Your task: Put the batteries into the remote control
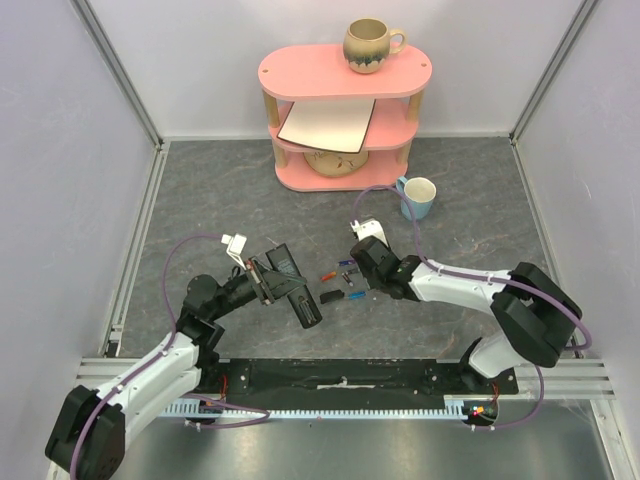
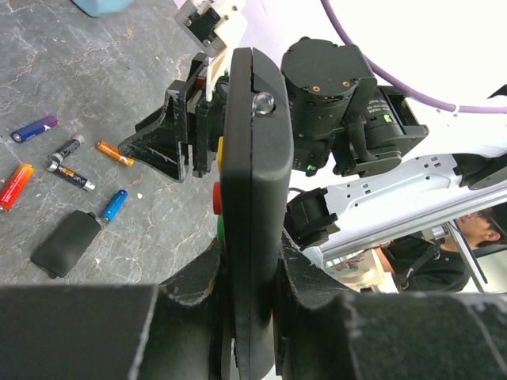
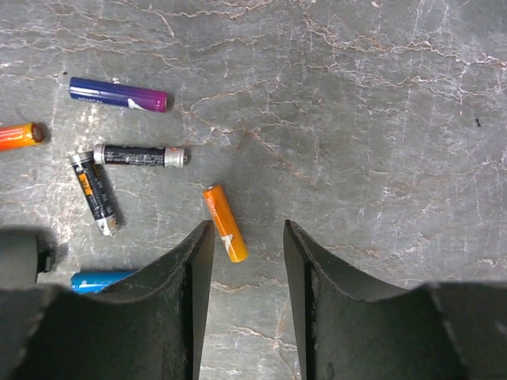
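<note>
My left gripper (image 2: pixel 252 265) is shut on the remote control (image 2: pixel 252 190), a slim black body held edge-on with coloured buttons down its left side. Seen from above, the remote control (image 1: pixel 297 287) sticks out from the left gripper (image 1: pixel 268 284) toward the front edge of the table. Several batteries lie loose on the grey table: two orange ones (image 3: pixel 225 223), a blue-purple one (image 3: pixel 117 93), two black ones (image 3: pixel 141 155) and a blue one (image 3: pixel 99 279). My right gripper (image 3: pixel 247 231) hovers open over the table, an orange battery just ahead of its left finger (image 3: pixel 194 261).
A flat black battery cover (image 2: pixel 66 241) lies beside the batteries. A light blue cup (image 1: pixel 418 196) stands behind the right arm. A pink shelf (image 1: pixel 343 120) at the back carries a mug (image 1: pixel 370 45), a white board and a bowl. Walls close in both sides.
</note>
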You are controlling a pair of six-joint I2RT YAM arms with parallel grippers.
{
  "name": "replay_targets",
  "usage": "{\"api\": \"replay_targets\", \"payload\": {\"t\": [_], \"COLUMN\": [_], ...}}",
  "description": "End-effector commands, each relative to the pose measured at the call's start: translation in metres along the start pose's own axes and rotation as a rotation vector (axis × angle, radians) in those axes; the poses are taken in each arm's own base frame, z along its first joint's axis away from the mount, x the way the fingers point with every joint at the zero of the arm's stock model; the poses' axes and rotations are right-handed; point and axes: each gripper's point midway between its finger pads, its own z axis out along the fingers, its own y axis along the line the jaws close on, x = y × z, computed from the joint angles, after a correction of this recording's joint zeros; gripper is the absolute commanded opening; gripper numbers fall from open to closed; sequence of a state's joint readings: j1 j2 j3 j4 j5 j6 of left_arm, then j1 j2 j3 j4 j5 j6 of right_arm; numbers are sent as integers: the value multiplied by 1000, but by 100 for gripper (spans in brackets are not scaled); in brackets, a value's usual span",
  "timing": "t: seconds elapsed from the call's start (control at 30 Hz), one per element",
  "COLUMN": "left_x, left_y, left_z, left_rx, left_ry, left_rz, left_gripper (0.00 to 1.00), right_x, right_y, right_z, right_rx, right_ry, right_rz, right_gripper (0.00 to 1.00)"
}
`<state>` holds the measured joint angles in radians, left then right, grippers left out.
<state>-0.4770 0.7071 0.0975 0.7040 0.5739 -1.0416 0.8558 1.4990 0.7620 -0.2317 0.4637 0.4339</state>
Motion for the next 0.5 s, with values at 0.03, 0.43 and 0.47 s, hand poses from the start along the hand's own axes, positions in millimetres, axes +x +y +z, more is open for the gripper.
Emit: {"api": "replay_targets", "payload": {"t": [0.03, 0.43, 0.47], "left_x": [-7, -7, -7], "left_y": [-1, 4, 4], "left_z": [0, 0, 0], "left_rx": [8, -5, -6], "left_ry": [-35, -49, -49], "left_rz": [46, 26, 25], "left_gripper": [2, 2, 2], "right_x": [-3, 11, 13], "right_y": [1, 9, 10], "right_z": [12, 19, 22], "right_rx": [-18, -88, -87], "right_ry": [1, 35, 43], "right_rz": [18, 35, 33], "right_gripper": [46, 45, 45]}}
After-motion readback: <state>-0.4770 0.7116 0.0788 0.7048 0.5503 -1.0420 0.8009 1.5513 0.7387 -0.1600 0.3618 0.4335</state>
